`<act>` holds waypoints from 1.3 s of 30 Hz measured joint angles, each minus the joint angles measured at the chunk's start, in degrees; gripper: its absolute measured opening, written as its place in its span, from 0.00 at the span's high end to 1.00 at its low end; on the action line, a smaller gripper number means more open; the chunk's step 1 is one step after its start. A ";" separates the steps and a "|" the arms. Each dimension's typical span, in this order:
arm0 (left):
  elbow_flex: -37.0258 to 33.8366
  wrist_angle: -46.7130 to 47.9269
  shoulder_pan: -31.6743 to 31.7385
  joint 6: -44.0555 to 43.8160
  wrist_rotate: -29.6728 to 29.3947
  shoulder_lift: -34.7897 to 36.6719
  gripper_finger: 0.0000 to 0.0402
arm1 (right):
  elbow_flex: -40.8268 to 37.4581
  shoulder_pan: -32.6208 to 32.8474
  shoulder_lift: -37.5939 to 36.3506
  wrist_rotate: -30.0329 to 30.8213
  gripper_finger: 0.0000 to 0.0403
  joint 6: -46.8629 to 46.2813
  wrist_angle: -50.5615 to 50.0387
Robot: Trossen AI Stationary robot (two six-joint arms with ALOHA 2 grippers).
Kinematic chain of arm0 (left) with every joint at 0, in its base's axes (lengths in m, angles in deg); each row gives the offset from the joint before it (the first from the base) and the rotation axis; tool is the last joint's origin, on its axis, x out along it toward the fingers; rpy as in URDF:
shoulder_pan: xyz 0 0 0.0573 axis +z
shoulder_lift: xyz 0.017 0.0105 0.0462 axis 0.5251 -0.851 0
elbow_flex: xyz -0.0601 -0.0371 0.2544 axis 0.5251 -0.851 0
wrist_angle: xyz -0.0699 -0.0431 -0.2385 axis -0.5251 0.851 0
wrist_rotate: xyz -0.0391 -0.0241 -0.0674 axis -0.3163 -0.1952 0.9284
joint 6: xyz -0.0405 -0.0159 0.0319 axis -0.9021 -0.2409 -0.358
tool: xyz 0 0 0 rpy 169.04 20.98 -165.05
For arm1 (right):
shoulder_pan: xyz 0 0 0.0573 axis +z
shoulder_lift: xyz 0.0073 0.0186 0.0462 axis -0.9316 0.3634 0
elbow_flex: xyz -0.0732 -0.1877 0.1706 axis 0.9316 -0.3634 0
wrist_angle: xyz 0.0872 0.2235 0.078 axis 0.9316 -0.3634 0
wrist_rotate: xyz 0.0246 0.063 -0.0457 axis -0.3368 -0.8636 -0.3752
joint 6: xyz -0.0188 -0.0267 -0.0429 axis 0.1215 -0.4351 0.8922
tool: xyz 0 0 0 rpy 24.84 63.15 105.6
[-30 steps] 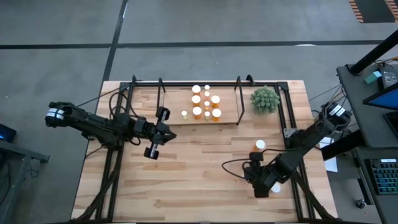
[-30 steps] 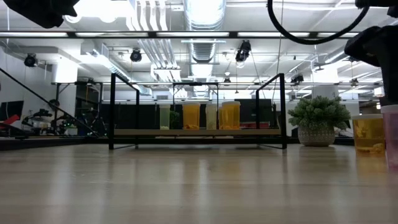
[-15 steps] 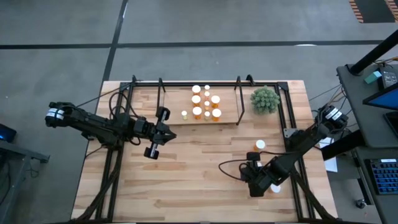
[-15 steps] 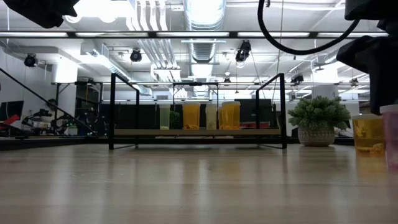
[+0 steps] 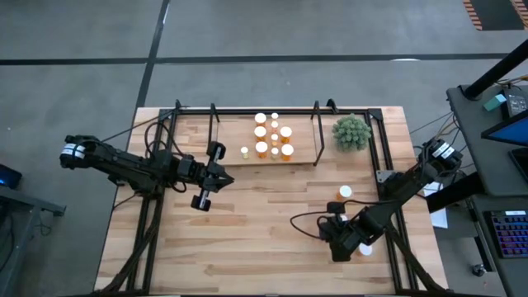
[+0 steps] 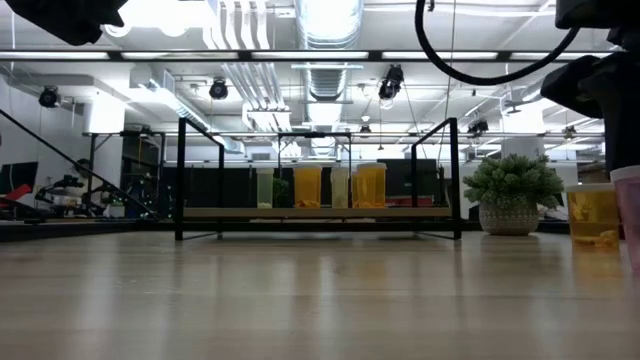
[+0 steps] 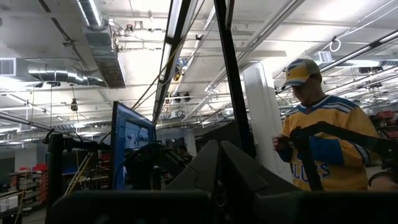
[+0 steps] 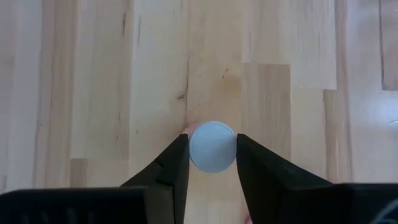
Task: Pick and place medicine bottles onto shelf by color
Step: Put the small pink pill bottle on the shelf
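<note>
Several medicine bottles [image 5: 272, 136] with white caps stand on the shelf [image 5: 231, 136] at the table's far middle; in the low view [image 6: 310, 187] they show orange and pale. My right gripper [image 5: 338, 241] points down over the table's near right and is shut on a white-capped bottle [image 8: 212, 146], whose pale body shows at the low view's right edge [image 6: 632, 220]. Two more bottles [image 5: 344, 192] [image 5: 337, 206] stand on the table, one just beyond it and one nearer the table's near edge. My left gripper [image 5: 219, 176] is shut and empty above the table's left middle. My right gripper pinches the bottle's round white cap [image 8: 194, 149] between its two fingers, one on each side. The fingers come from above, pointing down. The bottle stands upright under them; I cannot tell whether its base is on the table.
A green spiky plant in a pot [image 5: 352, 132] stands right of the shelf. Thin black uprights [image 5: 318, 132] frame the shelf. A small white patch [image 5: 365, 247] shows beside my right arm. A person in a yellow shirt [image 7: 323, 143] stands in the room beyond the table.
My right gripper has shifted a little toward the table's left edge, then stayed still.
</note>
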 joint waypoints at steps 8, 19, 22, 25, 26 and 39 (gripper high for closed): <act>-0.02 -0.02 0.00 0.07 0.00 0.00 1.00 | 6.15 -3.75 -0.60 3.40 0.73 5.92 -3.87; -0.02 -0.62 -0.01 0.37 -2.89 0.02 1.00 | 21.58 -21.50 -0.24 5.62 0.73 32.57 -11.43; -0.04 -0.79 -0.02 0.37 -2.91 0.02 1.00 | 24.81 -26.54 -0.23 5.61 0.73 38.68 -14.38; -0.04 -1.00 -0.02 0.35 -2.91 0.07 1.00 | 26.40 -31.78 -0.25 5.64 0.73 44.13 -15.94; -0.04 -0.99 -0.02 0.35 -2.93 0.07 1.00 | 26.46 -33.40 -0.25 5.66 0.73 45.76 -16.33; -0.04 -1.23 -0.02 0.37 -2.97 0.07 1.00 | 24.00 -47.52 -0.16 1.44 0.73 56.64 -18.39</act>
